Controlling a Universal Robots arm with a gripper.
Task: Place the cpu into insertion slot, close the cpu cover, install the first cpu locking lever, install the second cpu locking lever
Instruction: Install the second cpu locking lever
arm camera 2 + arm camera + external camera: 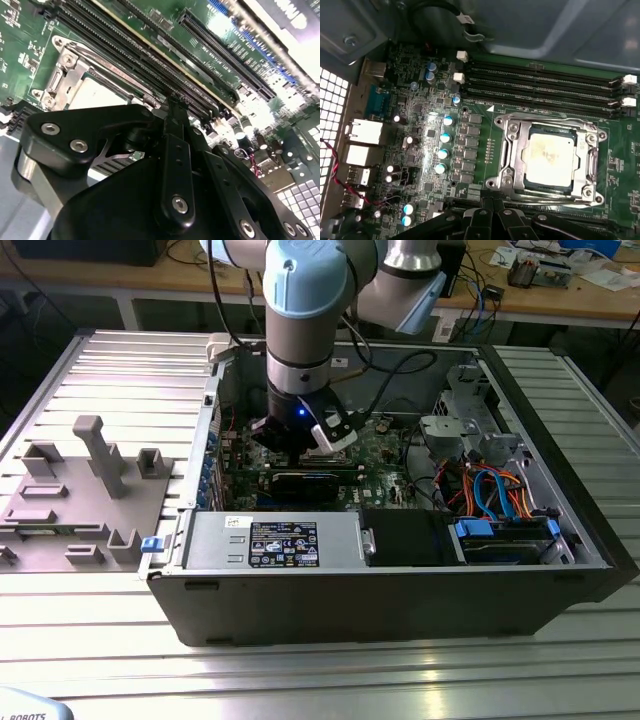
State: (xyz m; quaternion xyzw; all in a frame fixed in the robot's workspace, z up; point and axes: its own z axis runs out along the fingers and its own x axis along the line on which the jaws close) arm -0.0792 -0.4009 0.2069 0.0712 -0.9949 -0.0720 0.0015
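Note:
The cpu, a silver-grey square, lies flat in the insertion slot, whose dark edge shows around it. The cpu cover, a silvery frame, lies down over the chip's edges. Thin metal lever rods run along the frame's sides; I cannot tell whether they are latched. My gripper hangs just beside the socket, over the memory slots, shut with nothing between its fingers. In the second wrist view the gripper shows its tips pressed together, with the cpu and cover beyond. The exterior view has the gripper low inside the case.
Long black memory slots run beside the socket on both sides. The open computer case walls in the board, with a power supply at the front and bundled cables at the exterior view's right. A grey fixture plate lies outside.

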